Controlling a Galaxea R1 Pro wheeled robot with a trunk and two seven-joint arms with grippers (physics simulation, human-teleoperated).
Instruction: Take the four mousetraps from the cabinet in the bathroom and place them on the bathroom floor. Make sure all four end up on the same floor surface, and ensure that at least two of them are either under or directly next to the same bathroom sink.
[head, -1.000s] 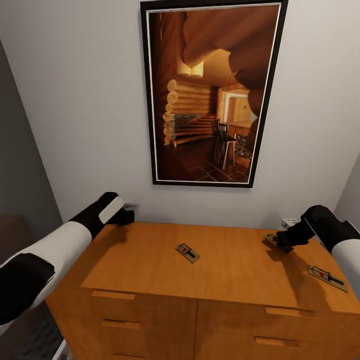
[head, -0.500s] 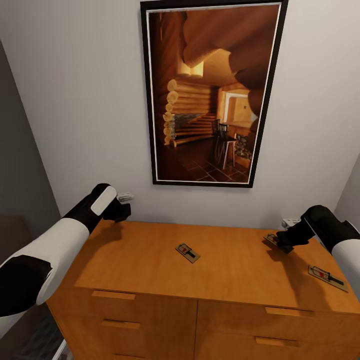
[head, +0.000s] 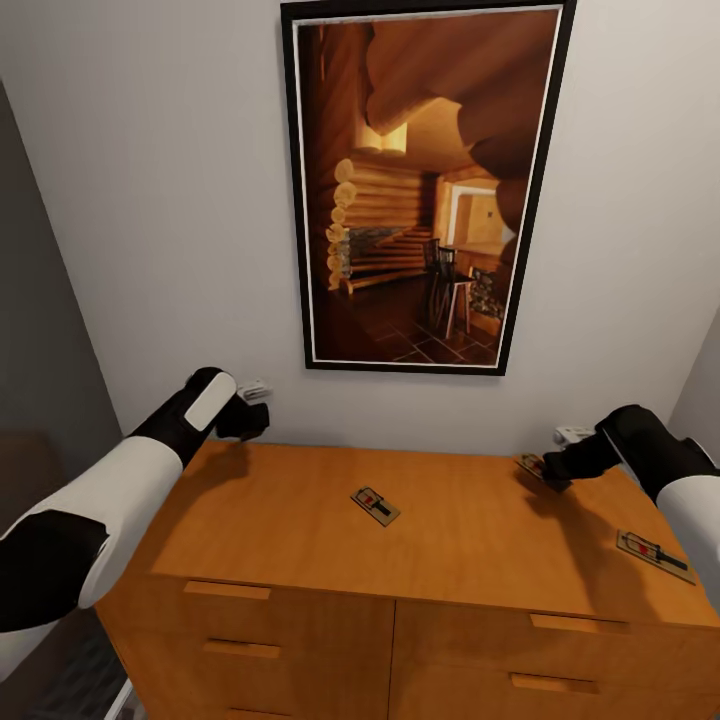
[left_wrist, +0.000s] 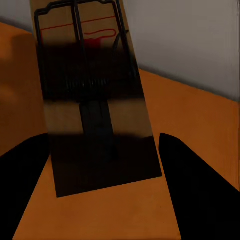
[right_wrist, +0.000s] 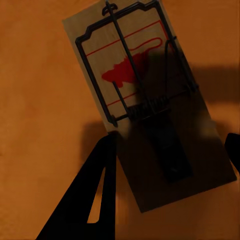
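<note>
The cabinet (head: 420, 560) sits at 6 o'clock in the head view, orange-brown wood with flat drawer fronts and slim handles, its top running back to a white wall. 4 mousetraps show, each a small tan board with dark wire and a red mark.

Nearest, at about 4 o'clock, the front-right mousetrap (head: 655, 555) lies flat on the cabinet top close to its right edge, well apart from both pincers. Further in, near the middle of the top, the center mousetrap (head: 375, 505) lies flat and alone, turned at an angle.

Toward the back at 3 o'clock, the right-hand mousetrap (head: 530, 466) sits at the tip of the right pincer (head: 552, 470). In the right wrist view this mousetrap (right_wrist: 145, 105) shows a red mouse shape under a black wire frame and spring, and its near end lies between the 2 dark fingers (right_wrist: 95, 195), which stand on either side of the board. The pincer is closed down to the board's width and grips it; whether the board has left the wood I cannot tell.

At 9 o'clock, by the back-left corner, the left pincer (head: 250, 418) hovers above the cabinet top. In the left wrist view the left-hand mousetrap (left_wrist: 95, 100) is a long tan board with black wire and a red outline at its far end, tilted, its near end set between the 2 black fingers (left_wrist: 200, 195), pinched by its edges.

Above hangs a picture (head: 425, 185) of a log-cabin room in a black frame.
</note>
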